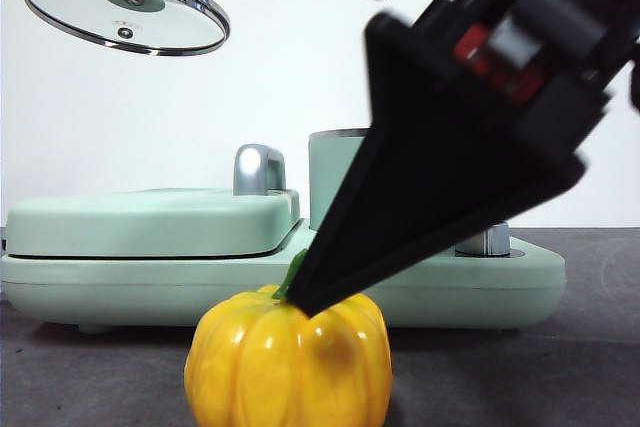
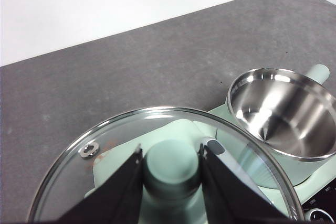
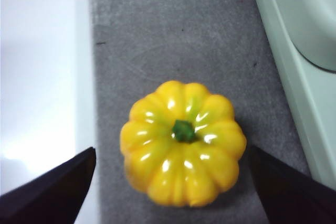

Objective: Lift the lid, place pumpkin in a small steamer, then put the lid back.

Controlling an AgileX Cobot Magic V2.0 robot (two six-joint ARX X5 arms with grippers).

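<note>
The grey table [image 1: 560, 367] is occupied at its far side by a wide mint-green cooker base [image 1: 470, 292], on whose left part a flat griddle cover [image 1: 150, 222] is laid. The small steamer [image 1: 338, 177] is seated on the base to the right of that cover; in the left wrist view its bare steel inside [image 2: 286, 111] is seen uncovered. The right gripper [image 3: 173, 187] is seen large and dark in the front view, reaching down from the upper right, with its fingers [image 3: 52, 192] spread wide. The pumpkin [image 1: 290, 362] is set upright on the table at the near edge, in front of the base, and is placed between the two fingers with a gap on each side, so that it is touched by neither in the right wrist view; its green stem [image 3: 184, 131] is turned upward. The lid [image 1: 125, 5] is held tilted in the air at the upper left, well apart from the steamer. Its mint-green knob [image 2: 172, 167] is pinched between the fingers [image 2: 118, 190] of the left gripper [image 2: 172, 174].
</note>
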